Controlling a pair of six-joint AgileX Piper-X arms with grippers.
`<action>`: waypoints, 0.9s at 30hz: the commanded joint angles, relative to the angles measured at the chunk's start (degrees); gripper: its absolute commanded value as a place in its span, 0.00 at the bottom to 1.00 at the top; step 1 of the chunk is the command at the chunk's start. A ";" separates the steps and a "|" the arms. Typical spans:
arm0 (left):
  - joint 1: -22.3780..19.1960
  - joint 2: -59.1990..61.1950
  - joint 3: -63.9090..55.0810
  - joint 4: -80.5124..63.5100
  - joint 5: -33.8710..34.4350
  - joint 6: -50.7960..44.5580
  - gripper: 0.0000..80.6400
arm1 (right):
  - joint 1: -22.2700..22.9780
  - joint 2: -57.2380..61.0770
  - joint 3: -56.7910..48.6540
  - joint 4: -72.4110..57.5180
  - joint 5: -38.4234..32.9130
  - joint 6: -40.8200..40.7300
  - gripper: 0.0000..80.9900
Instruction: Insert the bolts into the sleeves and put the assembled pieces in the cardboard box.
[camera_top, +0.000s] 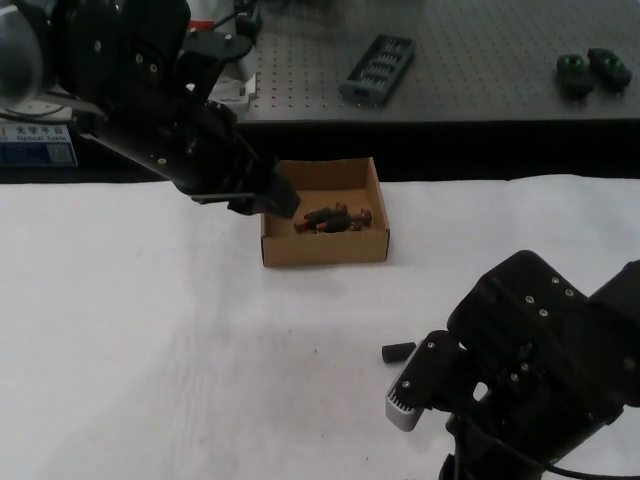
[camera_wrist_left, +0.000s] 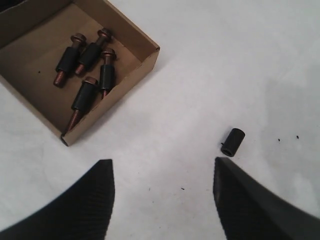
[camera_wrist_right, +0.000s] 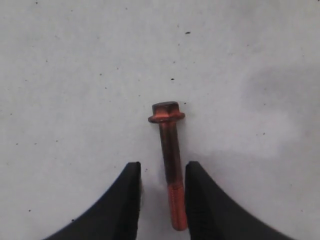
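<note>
Our right gripper (camera_wrist_right: 162, 166), slightly parted, straddles the bolt (camera_wrist_right: 168, 142) on the cloth (camera_wrist_right: 75, 75); our left gripper (camera_wrist_left: 162, 161), spread wide, hangs near the cardboard box.

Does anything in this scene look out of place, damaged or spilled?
Nothing stands out. Four assembled pieces lie loosely inside the cardboard box. One sleeve lies alone on the white cloth outside it, and one bolt lies within the open right gripper; both seem simply not yet joined.

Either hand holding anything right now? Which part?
Nothing clamped. The left hand is empty; the right hand straddles the bolt at its shank, gap visible on one side.
</note>
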 joint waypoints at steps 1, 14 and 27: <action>0.10 -0.71 -0.28 -0.25 0.50 -0.51 0.53 | 0.13 -0.08 -0.38 0.28 0.08 -0.63 0.28; 0.10 -0.71 -0.28 1.34 0.50 -1.35 0.53 | 0.13 6.41 -3.87 1.10 0.08 -2.11 0.28; 0.10 -0.71 -0.28 1.53 0.50 -3.05 0.53 | 2.84 9.10 -5.89 8.40 8.83 -2.29 0.28</action>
